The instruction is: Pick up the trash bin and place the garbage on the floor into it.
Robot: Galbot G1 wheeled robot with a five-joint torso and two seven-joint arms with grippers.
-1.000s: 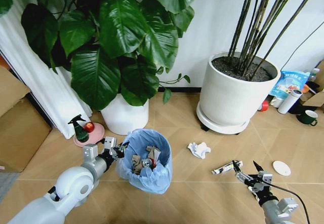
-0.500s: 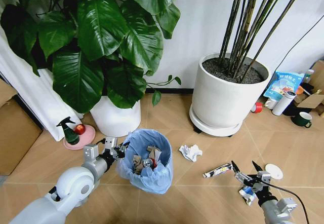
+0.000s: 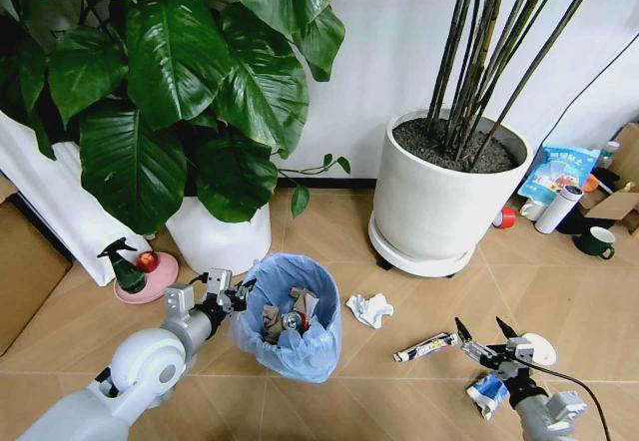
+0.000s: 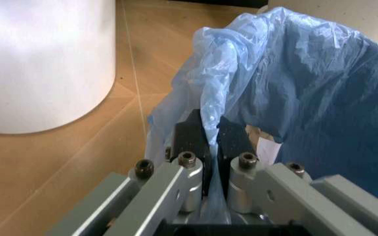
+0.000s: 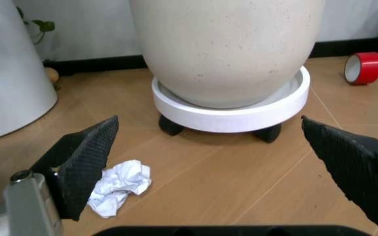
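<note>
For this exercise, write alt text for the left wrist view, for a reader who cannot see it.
The left gripper is shut on the crinkly light-blue bag at the rim of the trash bin. Beside the bin, a large white plant pot stands on the tan wood-look floor.

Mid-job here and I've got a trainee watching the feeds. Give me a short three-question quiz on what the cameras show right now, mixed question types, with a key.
1. True or false: the left gripper is clamped on the crinkly light-blue bag lining the small round trash bin.
2. Multiple choice: the open right gripper hovers nearest which litter on the tan chevron wood floor? A) the crumpled white tissue B) the white tube C) the red tape roll by the big white plant pot
3. Fill in: the blue-white packet lies beside the right arm, and the white round ____ lies just past the gripper.

Key: 1 true; 2 B; 3 lid.
</note>
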